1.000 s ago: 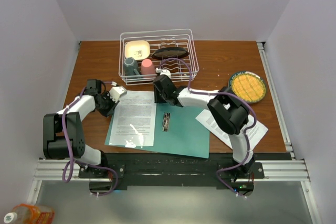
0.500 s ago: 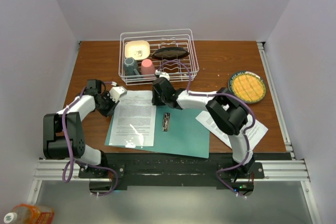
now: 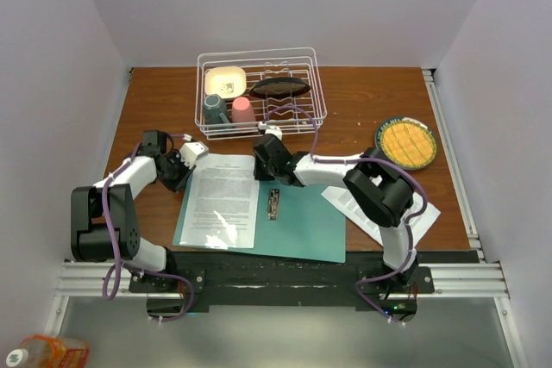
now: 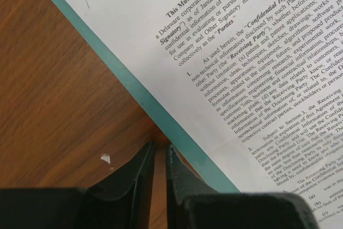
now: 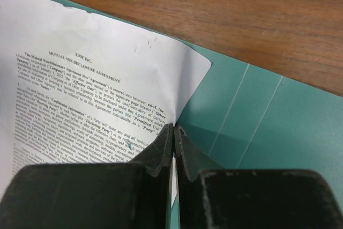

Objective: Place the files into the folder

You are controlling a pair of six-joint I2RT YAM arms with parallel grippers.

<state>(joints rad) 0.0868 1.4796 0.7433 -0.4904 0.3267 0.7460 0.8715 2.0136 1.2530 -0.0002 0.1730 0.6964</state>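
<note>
The files (image 3: 222, 200) lie on the left half of the open folder (image 3: 302, 223). Their long axis runs from near to far, with the heading at the far end, which leans slightly right. The folder spreads left to right on the bench (image 3: 362, 96), its spine and metal clip (image 3: 273, 202) running near to far.

The right arm reaches low and leftward. The right claw (image 5: 173, 127) is pressed together on the top sheet's far right corner, which curls up off the teal. The left arm is folded. The left claw (image 4: 159, 146) sits low at the folder's far left edge, its fingers almost together with only a sliver of wood showing between them.

Compared with a second ago, the right claw is a little nearer and the sheet's far corner has shifted with it. The left arm is unchanged.
</note>
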